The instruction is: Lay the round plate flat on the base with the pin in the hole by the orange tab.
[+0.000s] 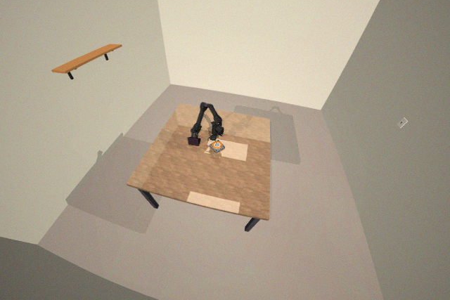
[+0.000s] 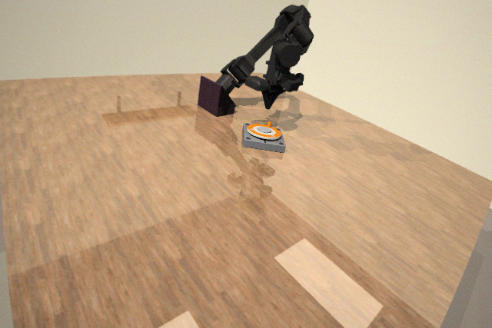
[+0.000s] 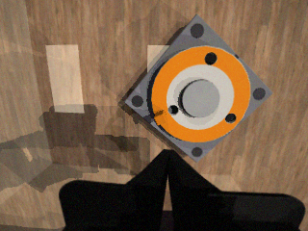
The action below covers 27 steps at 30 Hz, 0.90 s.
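I'm hovering my tool (image 3: 166,166), clenched on nothing, beside plate (image 3: 202,101) w/ tab (image 3: 157,114) unturned: seating not yet done.

Around me: plain room, pale cream wall (image 1: 268,28) at the back, lit brighter than the greyish wall (image 1: 72,115) on one side and the darker grey wall (image 1: 396,137) on the other. Grey-mauve floor (image 1: 297,253). Wooden table (image 1: 203,176) on dark legs (image 1: 148,198), plank grain, with two lighter rectangular patches (image 1: 213,202) on its top. Orange wooden shelf (image 1: 87,57) on dark brackets on the side wall. Small white wall plate (image 1: 402,122) on the darker wall. Soft shadows on floor and table top; no windows in view.
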Tool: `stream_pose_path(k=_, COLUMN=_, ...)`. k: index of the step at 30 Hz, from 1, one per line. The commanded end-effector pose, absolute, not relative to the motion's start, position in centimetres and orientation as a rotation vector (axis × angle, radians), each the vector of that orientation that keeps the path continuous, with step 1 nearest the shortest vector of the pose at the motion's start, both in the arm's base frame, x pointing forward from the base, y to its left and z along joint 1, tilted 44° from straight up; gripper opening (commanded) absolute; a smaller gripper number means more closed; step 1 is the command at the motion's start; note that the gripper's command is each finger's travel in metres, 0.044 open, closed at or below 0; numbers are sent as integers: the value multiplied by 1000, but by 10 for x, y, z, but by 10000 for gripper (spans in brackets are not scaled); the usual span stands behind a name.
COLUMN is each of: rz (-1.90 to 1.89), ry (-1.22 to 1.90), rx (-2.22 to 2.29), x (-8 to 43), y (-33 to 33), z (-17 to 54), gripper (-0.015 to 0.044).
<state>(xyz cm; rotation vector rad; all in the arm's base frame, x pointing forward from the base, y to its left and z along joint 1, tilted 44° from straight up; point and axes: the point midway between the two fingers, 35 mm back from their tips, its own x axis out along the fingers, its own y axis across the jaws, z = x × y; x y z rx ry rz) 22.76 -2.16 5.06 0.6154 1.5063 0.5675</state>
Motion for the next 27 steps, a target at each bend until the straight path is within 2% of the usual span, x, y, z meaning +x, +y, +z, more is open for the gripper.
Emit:
stream_pose_path(k=1, rz=577, ry=1506, rx=626, x=228, y=-16, z=43, gripper=0)
stream_pose_path(k=9, rz=579, ry=1505, rx=627, x=228, y=11, z=18, gripper=0)
stream_pose_path(k=27, rz=580, ry=1504, rx=627, x=243, y=20, z=26, gripper=0)
